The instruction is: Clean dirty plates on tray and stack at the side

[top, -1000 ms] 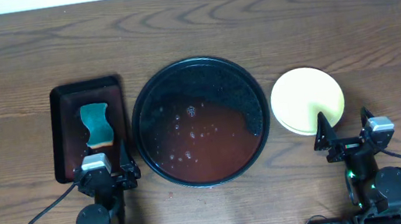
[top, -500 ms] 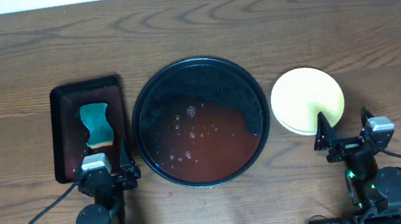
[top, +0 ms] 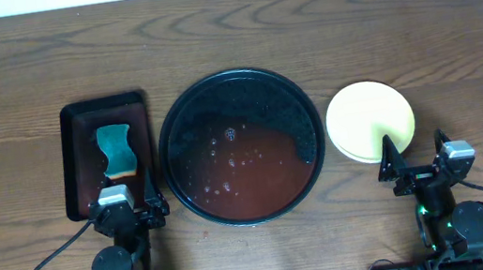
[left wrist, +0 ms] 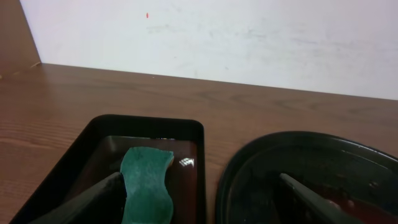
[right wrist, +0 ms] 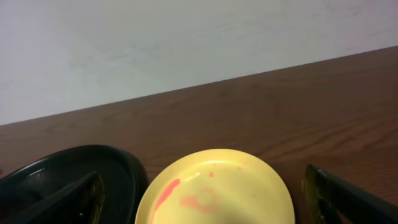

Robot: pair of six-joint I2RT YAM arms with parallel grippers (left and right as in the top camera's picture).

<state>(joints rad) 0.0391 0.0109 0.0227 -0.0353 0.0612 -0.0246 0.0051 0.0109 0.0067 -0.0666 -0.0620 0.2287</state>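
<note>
overhead view: nothing has shifted over the last second, and both arms sit parked at the lower edge of the frame exactly as they were. at the left, the small rectangular tray [top: 73,116] holds the teal sponge [top: 115,149], lying loose and touched by nothing. the left gripper [top: 127,194] rests at that tray's lower rim, and the left wrist view shows its fingers spread wide with nothing between them.

in the middle, the round black tray [top: 233,74] carries no plate. only a pool of reddish-brown liquid [top: 247,172] with a few bubbles covers its lower half.

to the right, the yellow plate [top: 367,117] lies on the bare counter [top: 227,33], just beside the round black tray and apart from it. whether the other plates lie stacked beneath it i cannot tell. the right gripper [top: 412,151] sits at the plate's lower edge, also spread and empty, with one finger crossing the plate's rim in this view.

the stillness reads as the task not yet begun. the right wrist view shows a red streak [right wrist: 163,191] and faint smears on the yellow plate, so the cleaning looks still to be done to me.
</note>
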